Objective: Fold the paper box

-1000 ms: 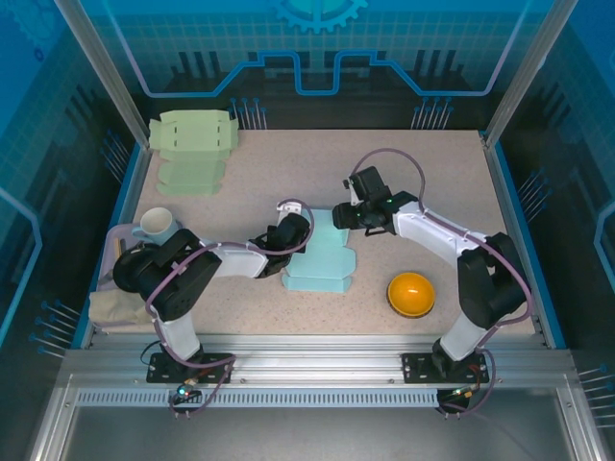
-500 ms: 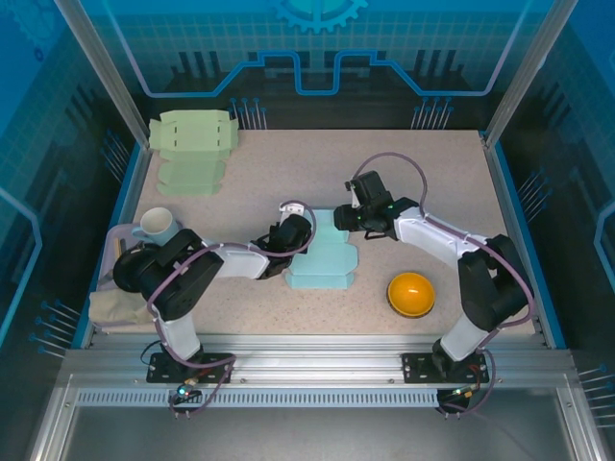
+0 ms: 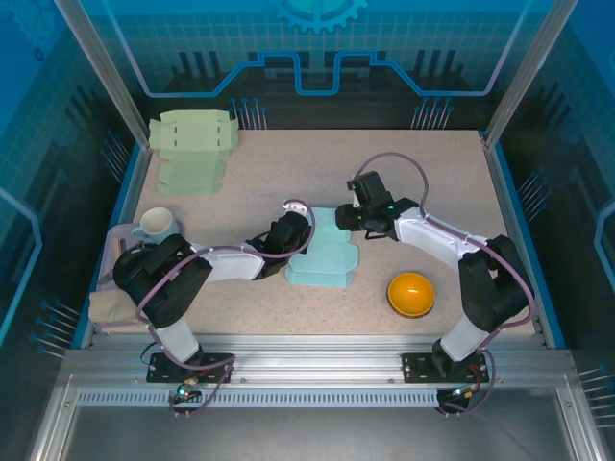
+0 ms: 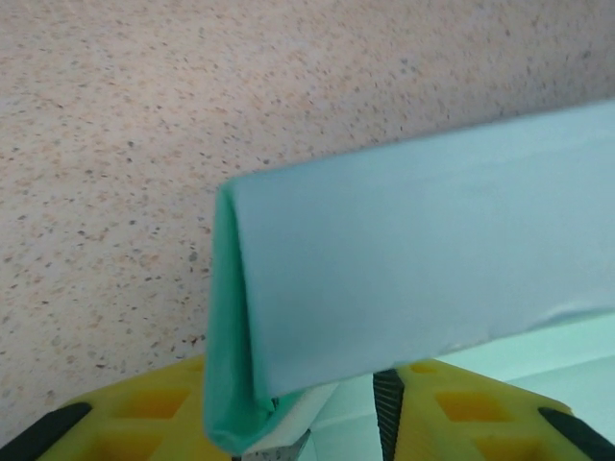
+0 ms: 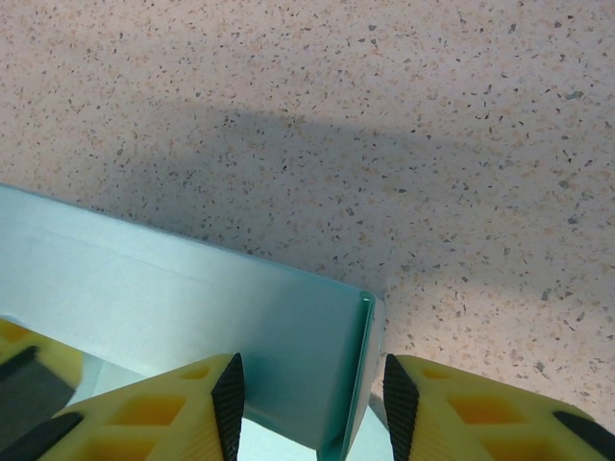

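Left gripper (image 3: 289, 237) sits at the left edge of the light teal paper box (image 3: 323, 263), which lies around the middle of the speckled beige table (image 3: 432, 173). On the left wrist cam its yellow fingers (image 4: 125, 423) are partway apart and straddle a creased flap that's been lifted off the table. The crease sits against the left finger, and there's a visible gap on the other side, so it's not clamped.

Right gripper (image 3: 348, 218) is at the box's far right corner. Its fingers (image 5: 183, 413) are also partly apart, with a raised teal wall running between them from pad to pad. Honestly can't tell if it's actually pinching or just framing it.

The rest of the box is still lying flat between the two arms. A round orange bowl (image 3: 410, 293) sits near its right side, not touching. A stack of pale green flat box blanks (image 3: 192, 144) is in the far left corner, and a white mug (image 3: 157, 226) is by the left edge.
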Robot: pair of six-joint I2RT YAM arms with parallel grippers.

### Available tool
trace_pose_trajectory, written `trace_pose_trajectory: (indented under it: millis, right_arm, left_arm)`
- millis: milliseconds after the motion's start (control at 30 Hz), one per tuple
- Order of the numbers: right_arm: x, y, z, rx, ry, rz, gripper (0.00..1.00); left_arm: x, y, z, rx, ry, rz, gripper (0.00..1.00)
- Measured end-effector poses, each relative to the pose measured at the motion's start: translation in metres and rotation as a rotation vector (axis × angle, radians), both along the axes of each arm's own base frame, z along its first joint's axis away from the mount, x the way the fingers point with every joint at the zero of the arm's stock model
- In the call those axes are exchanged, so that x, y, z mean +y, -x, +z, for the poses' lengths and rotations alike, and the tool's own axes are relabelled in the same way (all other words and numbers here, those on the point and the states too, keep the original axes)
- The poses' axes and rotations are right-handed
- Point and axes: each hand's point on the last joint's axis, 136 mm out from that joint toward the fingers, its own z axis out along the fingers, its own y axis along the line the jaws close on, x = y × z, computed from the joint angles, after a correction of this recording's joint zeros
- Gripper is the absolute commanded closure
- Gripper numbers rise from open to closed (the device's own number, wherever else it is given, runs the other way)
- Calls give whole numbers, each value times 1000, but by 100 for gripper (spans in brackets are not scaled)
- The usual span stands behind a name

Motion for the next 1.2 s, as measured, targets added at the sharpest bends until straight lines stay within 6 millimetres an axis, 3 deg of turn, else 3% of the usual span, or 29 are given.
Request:
trace_pose_trajectory:
  millis: [167,533,733,900,1200]
  right_arm:
    - [1,-8,-1,12,19,23,55]
    - [2,-18,-1,8,41,76,55]
    - [-2,-26,-2,11,40,79,55]
    - [-5,-26,-4,22,43,80,55]
    - [-8,-35,-2,2,31,15,53]
  left_arm:
    - [-1,-2,-18,22,-80,-58,60]
    - [0,-10,-16,9,-52,-129,59]
    - [2,-15,-15,-1,-67,-132,81]
    - [6,-31,-9,-25,-63,-68,98]
    - [7,-54,-4,-4,-106,92,100]
